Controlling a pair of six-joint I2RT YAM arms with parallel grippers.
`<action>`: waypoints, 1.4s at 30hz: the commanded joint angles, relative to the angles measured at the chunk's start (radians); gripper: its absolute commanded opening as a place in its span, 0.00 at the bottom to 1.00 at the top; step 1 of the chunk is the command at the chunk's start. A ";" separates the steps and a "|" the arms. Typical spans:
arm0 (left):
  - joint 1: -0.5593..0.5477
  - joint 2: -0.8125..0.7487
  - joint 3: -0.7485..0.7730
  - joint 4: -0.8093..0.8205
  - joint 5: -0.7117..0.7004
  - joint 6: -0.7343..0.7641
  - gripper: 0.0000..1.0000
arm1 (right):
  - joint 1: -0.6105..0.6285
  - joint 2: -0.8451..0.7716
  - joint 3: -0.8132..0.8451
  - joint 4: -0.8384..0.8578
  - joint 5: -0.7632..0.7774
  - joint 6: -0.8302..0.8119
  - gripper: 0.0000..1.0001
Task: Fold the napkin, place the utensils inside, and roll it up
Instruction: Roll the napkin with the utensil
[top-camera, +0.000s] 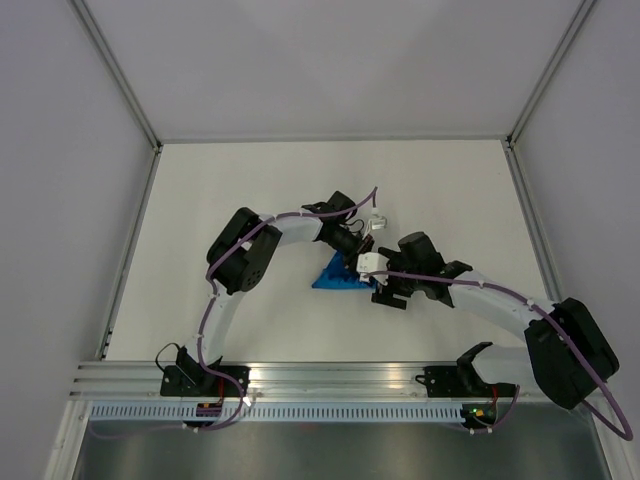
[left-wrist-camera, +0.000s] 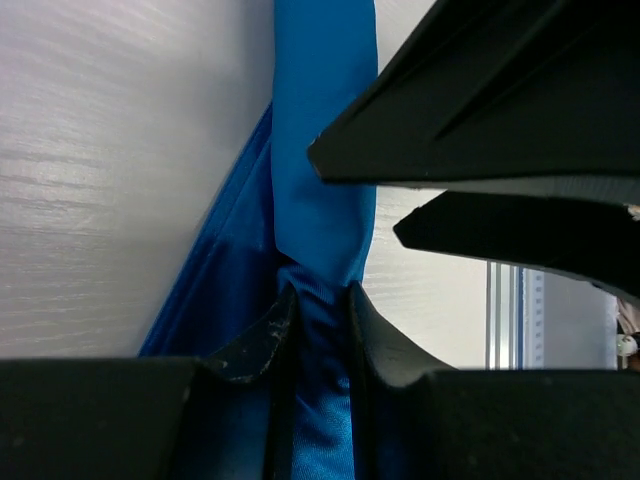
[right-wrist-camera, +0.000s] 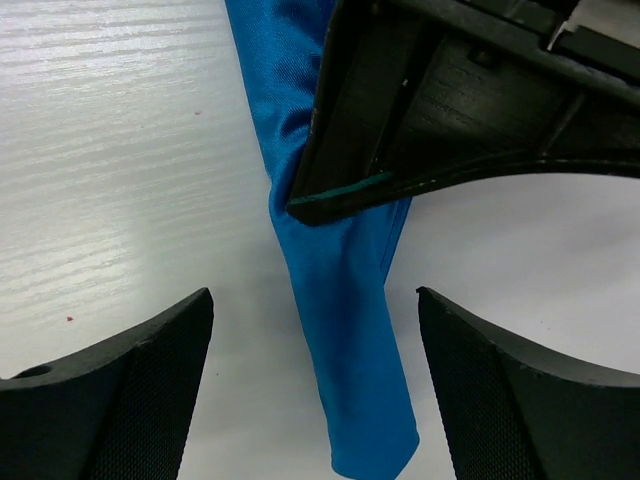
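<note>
The napkin (top-camera: 338, 276) lies mid-table as a bright blue cloth only partly rolled, with a wide part still spread out. My left gripper (top-camera: 352, 250) is shut on it; in the left wrist view the cloth (left-wrist-camera: 322, 150) is pinched between the two fingers of that gripper (left-wrist-camera: 320, 298). My right gripper (top-camera: 384, 290) is open. Its jaws (right-wrist-camera: 315, 300) stand wide on either side of the roll's free end (right-wrist-camera: 350, 350) without touching it. The left gripper's fingers (right-wrist-camera: 400, 120) show above in the right wrist view. The utensils are hidden.
The white table (top-camera: 250, 190) is bordered by side rails and grey walls. An aluminium rail (top-camera: 330, 378) with the arm bases runs along the near edge. The two grippers are very close together over the napkin.
</note>
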 joint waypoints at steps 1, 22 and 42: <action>-0.002 0.061 -0.008 -0.113 -0.055 -0.007 0.02 | 0.059 0.005 -0.037 0.123 0.109 -0.017 0.88; 0.036 -0.094 -0.026 -0.007 -0.152 -0.071 0.39 | 0.132 0.094 -0.043 0.137 0.204 -0.035 0.22; 0.133 -0.590 -0.399 0.433 -0.667 -0.244 0.43 | 0.069 0.344 0.240 -0.277 -0.006 -0.110 0.15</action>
